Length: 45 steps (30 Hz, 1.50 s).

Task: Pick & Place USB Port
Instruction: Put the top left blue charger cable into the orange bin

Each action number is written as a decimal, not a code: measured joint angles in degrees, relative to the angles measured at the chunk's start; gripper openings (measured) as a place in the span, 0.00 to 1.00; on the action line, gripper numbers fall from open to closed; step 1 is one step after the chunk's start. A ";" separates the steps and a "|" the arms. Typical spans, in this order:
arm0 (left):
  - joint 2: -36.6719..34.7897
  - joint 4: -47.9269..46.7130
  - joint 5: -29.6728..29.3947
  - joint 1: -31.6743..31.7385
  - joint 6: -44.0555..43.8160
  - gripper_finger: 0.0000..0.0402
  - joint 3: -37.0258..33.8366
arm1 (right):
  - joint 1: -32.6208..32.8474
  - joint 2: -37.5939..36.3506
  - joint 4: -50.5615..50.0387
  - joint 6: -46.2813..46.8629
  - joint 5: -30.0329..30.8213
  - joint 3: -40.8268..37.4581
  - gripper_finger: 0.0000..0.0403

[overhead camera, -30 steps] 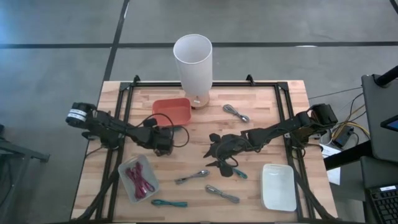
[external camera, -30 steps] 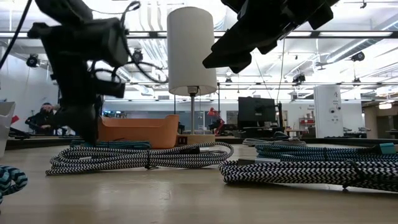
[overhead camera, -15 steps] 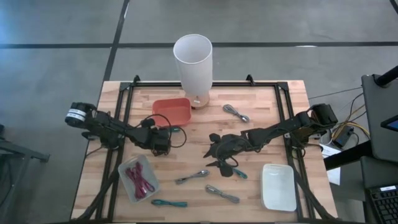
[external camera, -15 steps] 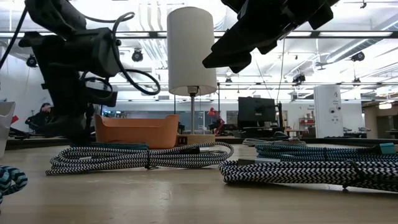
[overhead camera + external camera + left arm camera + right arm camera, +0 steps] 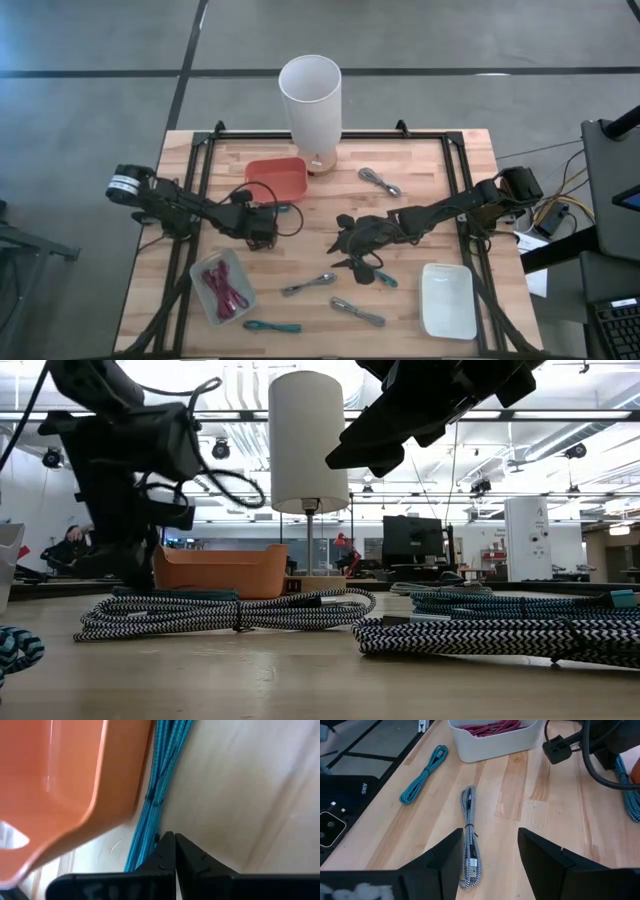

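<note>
blue usb cable (image 5: 159,780) beside orange bin (image 5: 65,785) edge, left fingers (image 5: 162,857) together, right fingers (image 5: 545,857) apart

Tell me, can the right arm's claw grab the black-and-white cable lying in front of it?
Probably yes. The right gripper is open, and the black-and-white cable lies bare on the table straight ahead, with nothing on or across it.

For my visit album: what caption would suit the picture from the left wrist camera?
Left gripper shut beside a blue braided cable lying along the orange bin.
</note>
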 joint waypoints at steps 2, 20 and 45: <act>0.00 -0.09 0.75 0.00 0.75 0.00 1.20 | 0.00 0.00 0.00 0.00 0.00 0.00 0.45; -0.02 -13.63 -1.82 0.78 2.94 0.34 2.95 | 0.01 0.00 0.00 0.02 0.00 0.00 0.45; 0.33 -8.17 4.77 5.80 8.54 0.06 -0.64 | 0.02 -0.02 -0.07 0.00 -0.02 0.00 0.45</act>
